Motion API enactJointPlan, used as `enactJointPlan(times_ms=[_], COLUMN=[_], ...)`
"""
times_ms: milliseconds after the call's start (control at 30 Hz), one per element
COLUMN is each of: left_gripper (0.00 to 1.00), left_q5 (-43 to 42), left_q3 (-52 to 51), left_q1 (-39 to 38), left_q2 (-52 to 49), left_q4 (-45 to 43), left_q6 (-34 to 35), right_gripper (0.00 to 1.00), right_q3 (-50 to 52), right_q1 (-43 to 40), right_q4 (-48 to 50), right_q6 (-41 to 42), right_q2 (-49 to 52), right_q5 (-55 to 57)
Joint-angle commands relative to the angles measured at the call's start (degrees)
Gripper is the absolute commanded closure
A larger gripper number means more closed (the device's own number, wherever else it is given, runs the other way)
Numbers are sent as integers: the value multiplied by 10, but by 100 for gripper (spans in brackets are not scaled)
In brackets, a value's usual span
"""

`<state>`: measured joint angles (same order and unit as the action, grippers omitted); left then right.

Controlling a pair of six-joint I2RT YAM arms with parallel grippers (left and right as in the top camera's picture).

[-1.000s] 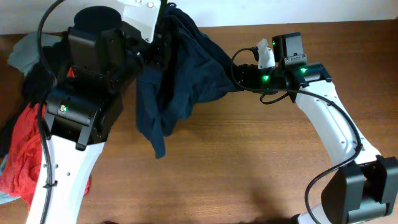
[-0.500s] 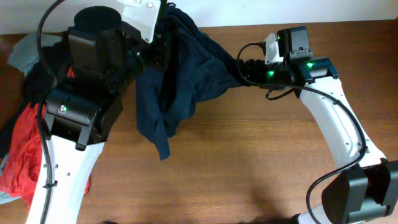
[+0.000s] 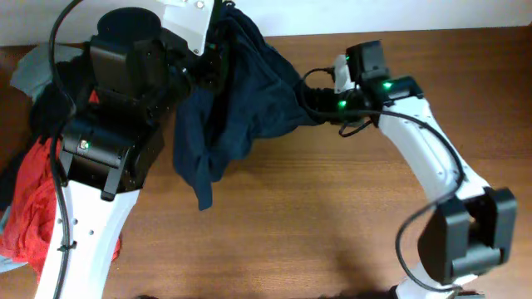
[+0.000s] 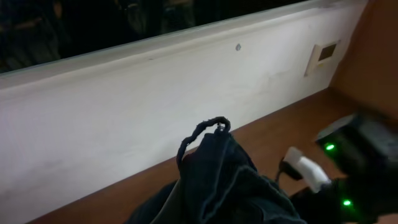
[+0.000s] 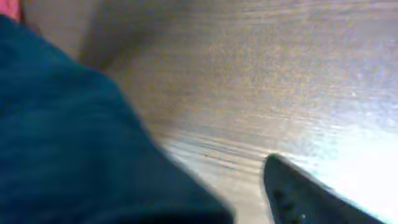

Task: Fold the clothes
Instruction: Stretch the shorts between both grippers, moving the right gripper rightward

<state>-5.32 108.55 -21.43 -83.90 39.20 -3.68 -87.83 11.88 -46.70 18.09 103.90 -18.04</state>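
wooden table (image 3: 332, 232), one navy garment (image 3: 233, 108) clamped in left jaws; right jaws, cannot tell.

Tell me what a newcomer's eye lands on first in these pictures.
The big navy garment hangs crumpled from the raised end of the left arm at top centre, over the wooden table. The right hand meets the fabric's right edge, with green lights glowing on its wrist. A red garment lies heaped at the left edge.
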Motion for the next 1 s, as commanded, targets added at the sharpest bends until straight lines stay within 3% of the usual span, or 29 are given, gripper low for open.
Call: enactJointPlan(times_ms=[0, 167, 267, 400, 567, 833, 967], left_gripper=[99, 99, 99, 99, 99, 99, 98], left_q5=[6, 17, 66, 132, 148, 150, 220], left_q3=[11, 10, 10, 10, 10, 10, 10], left_q1=[1, 1, 1, 1, 1, 1, 1], left_q2=[3, 3, 3, 3, 0, -10, -10], left_q4=[-12, -12, -12, -9, 7, 85, 111], left_q6=[-12, -12, -12, -12, -12, -12, -12], right_gripper=[48, 81, 96, 96, 96, 96, 97], right_q3=[-5, -5, -5, -7, -35, -185, -264], right_q1=[4, -5, -20, -50, -94, -116, -116], right_q4=[2, -2, -12, -18, -51, -243, -319], right_q6=[9, 8, 8, -4, -40, -161, -179], right_q2=[8, 7, 3, -15, -49, -66, -66], right_q5=[3, 3, 3, -16, -32, 45, 59])
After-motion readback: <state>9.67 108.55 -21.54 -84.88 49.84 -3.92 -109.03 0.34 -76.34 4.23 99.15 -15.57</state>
